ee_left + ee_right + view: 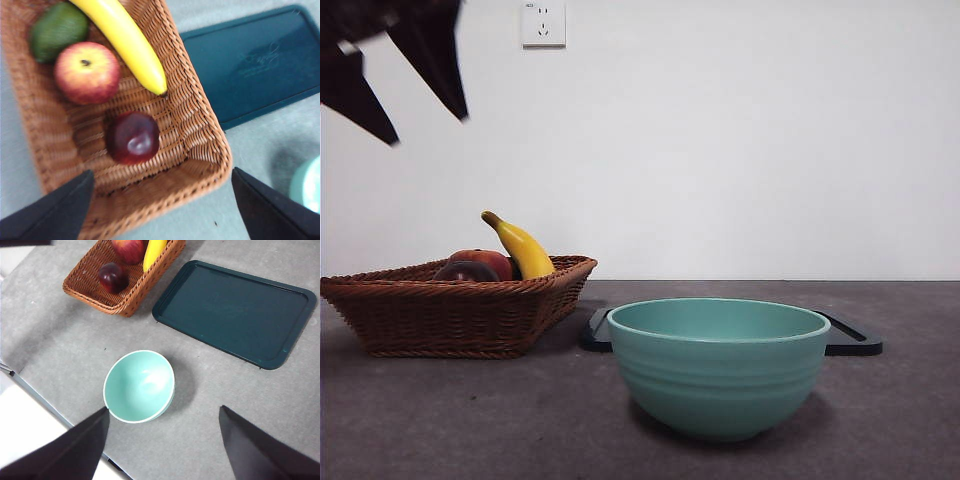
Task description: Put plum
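Grey matte tabletop (440, 420), plain white wall (750, 140) behind with a socket (543, 23) high up. Plum (132, 137) lies in the wicker basket (200, 145), near one corner, apart from the apple (87, 72), banana (125, 42) and a green fruit (57, 24). Left gripper (160, 210) hangs above the basket, jaws spread wide, holding nothing. Right gripper (162, 445) sits high over the teal bowl (139, 386), jaws also apart, nothing held. Dark tray (235, 310) lies flat beside the basket, behind the bowl.

front low and level, wrists overhead, sharing basket (460, 310)
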